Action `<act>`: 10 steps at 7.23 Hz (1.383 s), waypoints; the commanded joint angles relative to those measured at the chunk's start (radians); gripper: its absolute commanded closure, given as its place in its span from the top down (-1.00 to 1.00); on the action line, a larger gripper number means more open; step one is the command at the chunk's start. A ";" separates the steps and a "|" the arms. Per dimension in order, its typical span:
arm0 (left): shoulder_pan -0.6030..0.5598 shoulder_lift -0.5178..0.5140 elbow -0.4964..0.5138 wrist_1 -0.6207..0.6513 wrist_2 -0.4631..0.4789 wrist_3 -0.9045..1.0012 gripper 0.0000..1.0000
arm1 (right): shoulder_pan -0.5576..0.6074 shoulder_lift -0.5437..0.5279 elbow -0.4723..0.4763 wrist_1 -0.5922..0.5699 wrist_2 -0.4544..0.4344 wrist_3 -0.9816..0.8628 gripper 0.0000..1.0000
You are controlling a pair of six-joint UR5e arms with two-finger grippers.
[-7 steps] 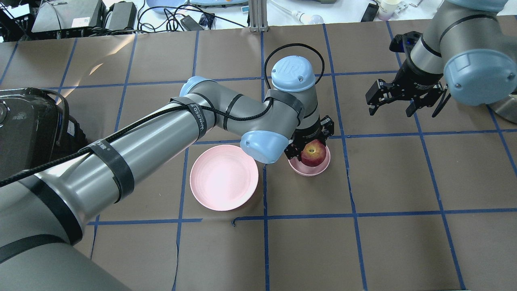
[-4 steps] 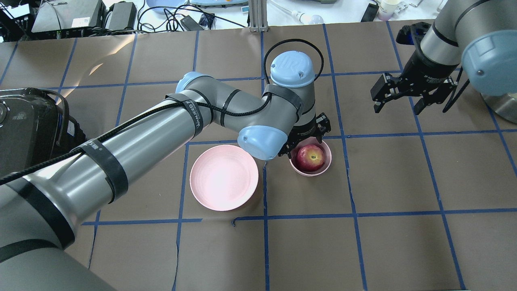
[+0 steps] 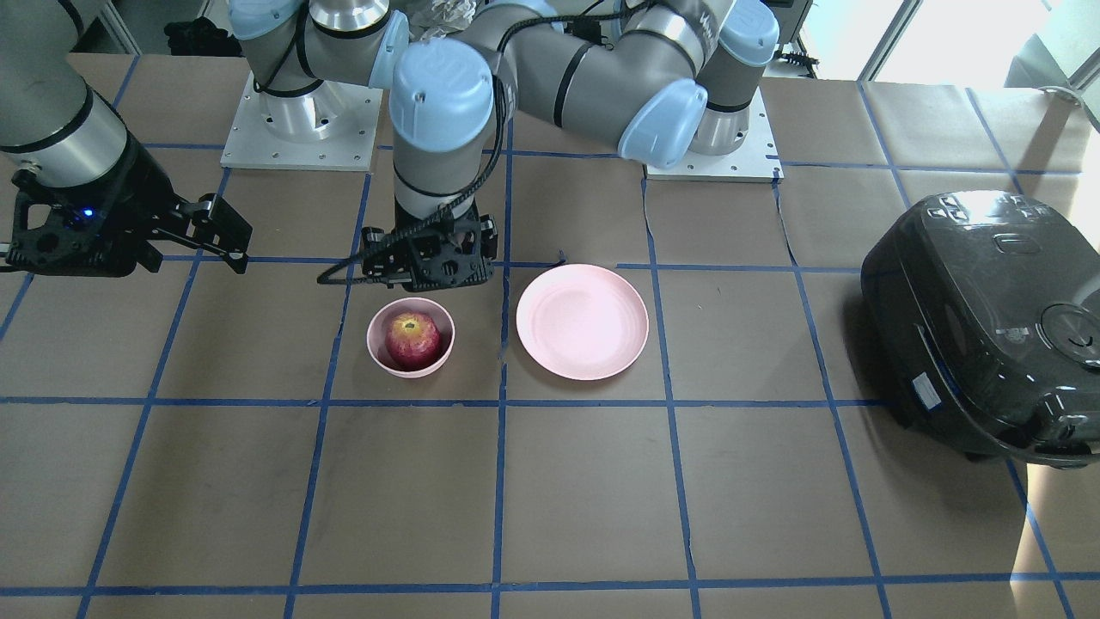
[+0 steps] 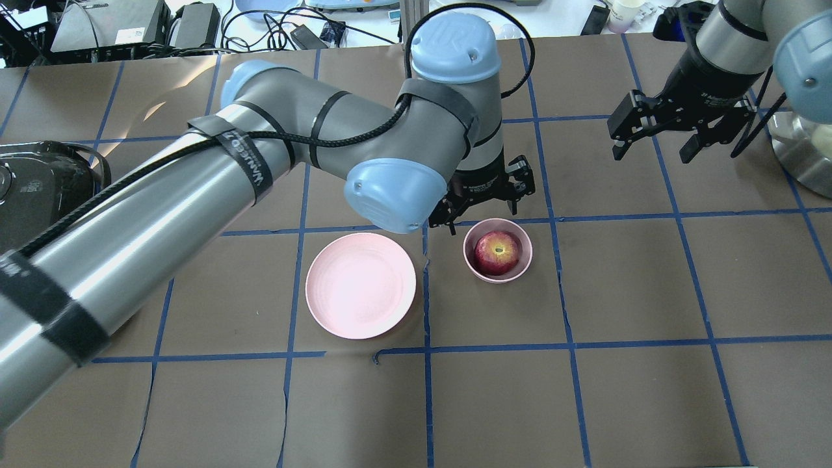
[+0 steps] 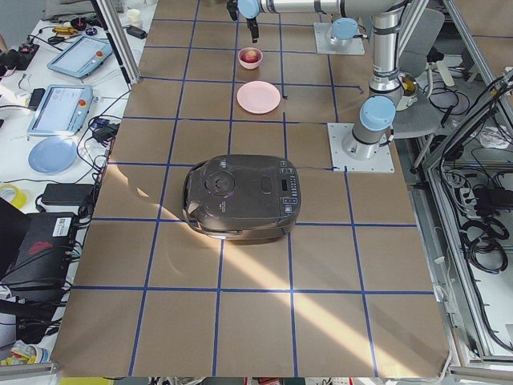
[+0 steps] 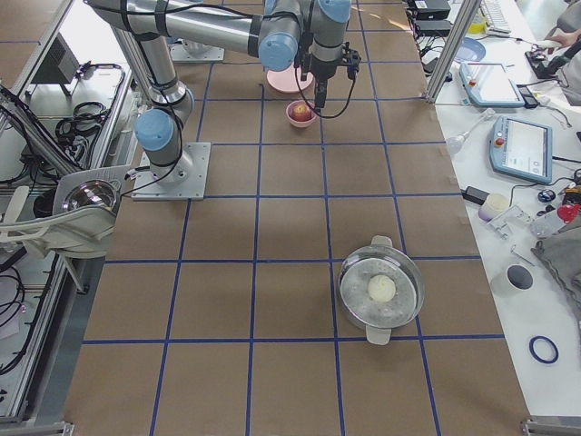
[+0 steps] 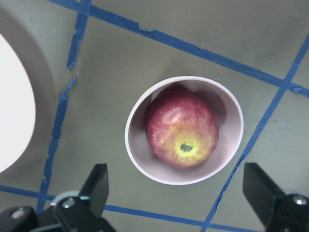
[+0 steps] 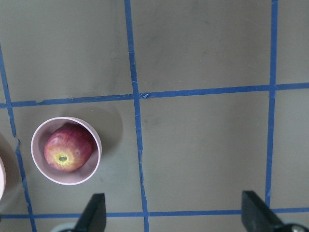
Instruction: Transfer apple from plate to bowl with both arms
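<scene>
The red apple (image 4: 497,252) with a yellowish stem dimple sits inside the small pink bowl (image 4: 523,268); both also show in the front view, apple (image 3: 412,338) and bowl (image 3: 376,353), and in the left wrist view, apple (image 7: 182,132) and bowl (image 7: 231,112). The wide pink plate (image 4: 361,285) lies bare to the bowl's left. My left gripper (image 4: 482,214) is open and empty, raised just behind the bowl. My right gripper (image 4: 653,149) is open and empty, high at the far right.
A black rice cooker (image 3: 988,318) stands at the table's left end. A steel pot with a white ball (image 6: 381,289) stands at the right end. Tablets, cables and boxes line the far edge (image 4: 195,26).
My left gripper has let go of the apple into the bowl and risen back from it. My right gripper has risen higher at the far right.
</scene>
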 commanded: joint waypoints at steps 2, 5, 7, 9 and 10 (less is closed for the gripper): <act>0.018 0.190 -0.003 -0.262 0.034 0.212 1.00 | 0.032 -0.027 -0.034 0.009 -0.031 0.147 1.00; 0.288 0.292 0.038 -0.374 0.165 0.487 1.00 | 0.115 -0.056 -0.021 0.047 -0.069 0.168 1.00; 0.444 0.304 0.036 -0.354 0.176 0.547 1.00 | 0.138 -0.079 -0.020 0.097 -0.068 0.167 1.00; 0.454 0.336 0.015 -0.352 0.180 0.582 0.97 | 0.139 -0.081 -0.021 0.101 -0.075 0.165 1.00; 0.454 0.345 -0.020 -0.316 0.177 0.600 0.96 | 0.139 -0.088 -0.034 0.111 -0.094 0.150 1.00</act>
